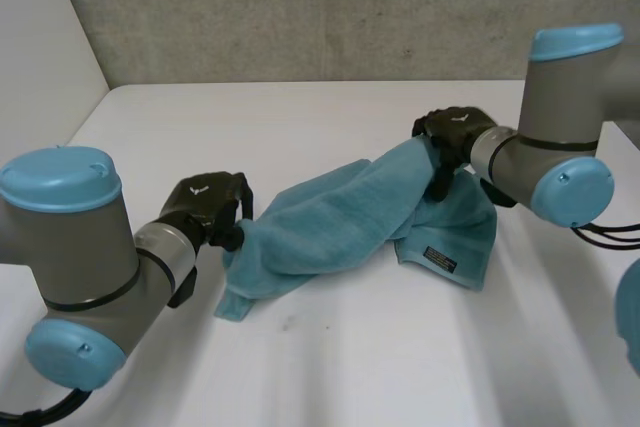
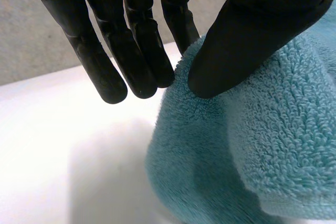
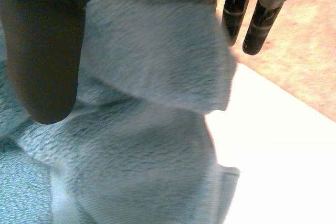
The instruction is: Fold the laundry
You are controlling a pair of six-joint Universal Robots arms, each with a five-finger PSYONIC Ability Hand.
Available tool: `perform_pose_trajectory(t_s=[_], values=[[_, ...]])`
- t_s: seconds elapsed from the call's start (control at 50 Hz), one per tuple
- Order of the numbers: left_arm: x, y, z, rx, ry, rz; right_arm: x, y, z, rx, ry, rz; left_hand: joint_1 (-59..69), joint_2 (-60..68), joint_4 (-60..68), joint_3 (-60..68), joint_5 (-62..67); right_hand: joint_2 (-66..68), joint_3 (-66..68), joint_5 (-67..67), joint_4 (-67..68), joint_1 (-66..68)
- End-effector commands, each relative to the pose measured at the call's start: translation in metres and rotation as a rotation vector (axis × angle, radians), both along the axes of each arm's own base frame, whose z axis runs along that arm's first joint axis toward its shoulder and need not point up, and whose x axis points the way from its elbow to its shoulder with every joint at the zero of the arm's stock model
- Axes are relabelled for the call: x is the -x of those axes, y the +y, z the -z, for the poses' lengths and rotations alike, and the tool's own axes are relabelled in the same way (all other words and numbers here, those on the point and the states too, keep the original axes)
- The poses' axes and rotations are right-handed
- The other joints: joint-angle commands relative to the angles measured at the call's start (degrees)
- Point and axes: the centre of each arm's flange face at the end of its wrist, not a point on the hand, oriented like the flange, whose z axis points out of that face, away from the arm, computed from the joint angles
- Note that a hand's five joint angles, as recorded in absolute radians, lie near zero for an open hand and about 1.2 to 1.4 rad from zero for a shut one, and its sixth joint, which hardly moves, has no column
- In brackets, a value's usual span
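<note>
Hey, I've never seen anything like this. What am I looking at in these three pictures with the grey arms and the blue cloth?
This is a robot with two grey arms, each ending in a black hand. The head view looks down from a camera between and behind the arms. The two wrist views come from a camera on each wrist, looking along that hand's palm. On the white table lies a blue towel with a small black label. The left hand pinches one end of the towel between thumb and fingers, and the right hand pinches the other end. The towel stretches between them.
</note>
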Motion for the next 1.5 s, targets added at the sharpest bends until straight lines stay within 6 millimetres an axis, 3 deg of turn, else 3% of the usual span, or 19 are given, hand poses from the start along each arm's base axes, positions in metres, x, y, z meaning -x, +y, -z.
perform_pose_trajectory(t_s=[0.02, 0.14, 0.18, 0.28, 0.36, 0.4, 0.46, 0.5, 0.56, 0.68, 0.78, 0.84, 1.1, 1.16, 1.2, 1.34, 1.5], values=[[-0.013, -0.015, -0.027, 0.082, 0.034, -0.055, 0.023, 0.035, -0.058, 0.075, -0.039, 0.038, 17.02, 11.46, 11.50, 11.76, 14.17, -2.37, -1.64, -1.76, -1.95, -0.54], [-0.018, -0.010, -0.042, 0.110, 0.057, -0.062, 0.039, 0.055, -0.064, 0.125, -0.060, 0.063, 17.02, 11.46, 11.50, 11.76, 14.17, -1.69, -0.96, -1.08, -1.27, 0.14], [-0.021, -0.003, -0.050, 0.127, 0.067, -0.063, 0.067, 0.053, -0.052, 0.100, -0.041, 0.143, 17.02, 11.46, 11.50, 11.76, 14.17, -1.69, -0.96, -1.08, -1.27, 0.14], [-0.024, 0.012, -0.074, 0.184, 0.099, -0.048, 0.093, 0.064, -0.029, 0.013, -0.020, 0.204, 17.02, 11.46, 11.50, 11.76, 14.17, 1.33, 2.06, 1.94, 1.75, 3.15], [-0.024, 0.021, -0.092, 0.231, 0.126, -0.039, 0.097, 0.076, -0.014, -0.036, -0.010, 0.207, 17.02, 11.46, 11.50, 11.76, 14.17, 7.90, 8.63, 8.51, 8.32, 9.73], [-0.024, 0.032, -0.114, 0.292, 0.161, -0.022, 0.098, 0.091, -0.006, -0.075, -0.008, 0.197, 17.02, 11.46, 11.50, 11.76, 14.17, 19.44, 20.18, 20.05, 19.86, 21.27], [-0.023, 0.039, -0.126, 0.323, 0.178, -0.009, 0.098, 0.099, -0.005, -0.088, -0.013, 0.182, 17.02, 11.46, 11.50, 11.76, 14.17, 22.70, 23.43, 23.31, 23.12, 24.53], [-0.021, 0.052, -0.146, 0.373, 0.208, 0.019, 0.095, 0.112, -0.001, -0.126, -0.035, 0.130, 17.02, 11.46, 11.50, 11.76, 14.17, 28.74, 29.47, 29.35, 29.16, 30.57], [-0.019, 0.065, -0.158, 0.399, 0.227, 0.044, 0.090, 0.119, 0.004, -0.176, -0.091, 0.085, 17.02, 11.46, 11.50, 11.76, 14.17, 27.09, 27.82, 27.70, 27.51, 28.92], [-0.016, 0.082, -0.167, 0.412, 0.245, 0.082, 0.085, 0.115, 0.003, -0.198, -0.188, 0.082, 17.02, 11.46, 11.50, 11.76, 14.17, 17.15, 17.88, 17.76, 17.57, 18.98], [-0.014, 0.094, -0.179, 0.442, 0.270, 0.111, 0.077, 0.089, 0.020, -0.152, -0.265, 0.109, 17.02, 11.46, 11.50, 11.76, 14.17, 12.11, 12.84, 12.72, 12.53, 13.93], [-0.015, 0.099, -0.185, 0.456, 0.280, 0.117, 0.075, 0.084, 0.021, -0.133, -0.278, 0.121, 17.02, 11.46, 11.50, 11.76, 14.17, 12.10, 12.84, 12.72, 12.53, 13.93], [-0.020, 0.101, -0.192, 0.460, 0.270, 0.105, 0.068, 0.066, 0.002, -0.015, -0.263, 0.151, 17.02, 11.46, 11.50, 11.76, 14.17, 8.09, 8.83, 8.71, 8.52, 9.92], [-0.020, 0.100, -0.193, 0.463, 0.271, 0.102, 0.067, 0.066, 0.006, -0.018, -0.227, 0.128, 17.02, 11.46, 11.50, 11.76, 14.17, 6.89, 7.62, 7.50, 7.31, 8.72], [-0.022, 0.098, -0.196, 0.475, 0.274, 0.093, 0.066, 0.070, 0.020, -0.046, -0.111, 0.065, 17.02, 11.46, 11.50, 11.76, 14.17, 7.23, 7.96, 7.84, 7.65, 9.05], [-0.024, 0.095, -0.203, 0.495, 0.283, 0.079, 0.067, 0.087, 0.038, -0.070, 0.103, -0.068, 17.02, 11.46, 11.50, 11.76, 14.17, 7.39, 8.13, 8.01, 7.82, 9.22], [-0.024, 0.093, -0.205, 0.502, 0.285, 0.080, 0.070, 0.109, 0.042, -0.167, -0.006, -0.074, 17.02, 11.46, 11.50, 11.76, 14.17, 6.05, 6.79, 6.67, 6.48, 7.88]])
